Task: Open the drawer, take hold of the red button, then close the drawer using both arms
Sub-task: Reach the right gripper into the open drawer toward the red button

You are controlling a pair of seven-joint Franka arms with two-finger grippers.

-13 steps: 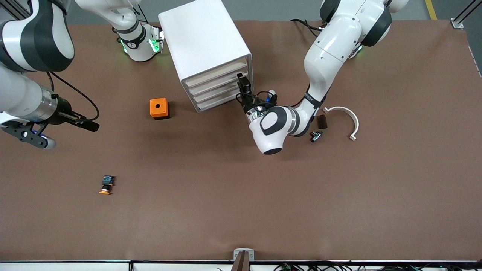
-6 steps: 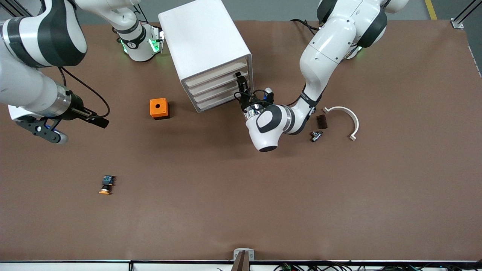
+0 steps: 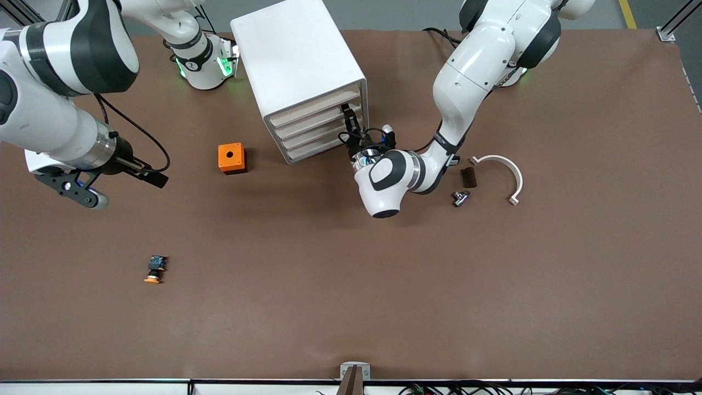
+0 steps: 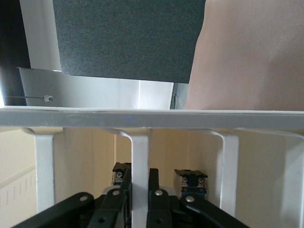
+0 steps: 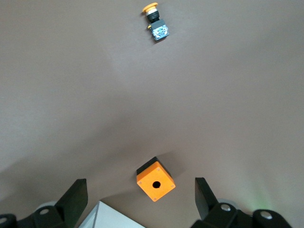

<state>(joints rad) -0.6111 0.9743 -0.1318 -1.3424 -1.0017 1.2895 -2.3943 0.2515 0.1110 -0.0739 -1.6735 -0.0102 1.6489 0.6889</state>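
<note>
The white cabinet (image 3: 299,66) stands at the table's middle, far from the front camera, and its top drawer (image 3: 312,108) looks shut. My left gripper (image 3: 349,118) is at the second drawer's front. In the left wrist view (image 4: 140,190) its fingers (image 4: 154,183) are shut on a white upright handle bar (image 4: 140,156). Past the bars, two small black blocks with bluish ends (image 4: 190,183) show. Their caps are hidden, so I cannot tell the red button. My right gripper (image 3: 159,180) is open and empty, up over the table toward the right arm's end (image 5: 138,185).
An orange cube with a hole (image 3: 231,157) sits beside the cabinet (image 5: 156,179). An orange-capped button (image 3: 155,269) lies nearer the front camera (image 5: 156,24). A white curved piece (image 3: 510,167), a dark block (image 3: 469,176) and a small metal part (image 3: 459,197) lie toward the left arm's end.
My left gripper has moved in closer to the cabinet, up to the second drawer's front. My right gripper has moved toward the orange cube.
</note>
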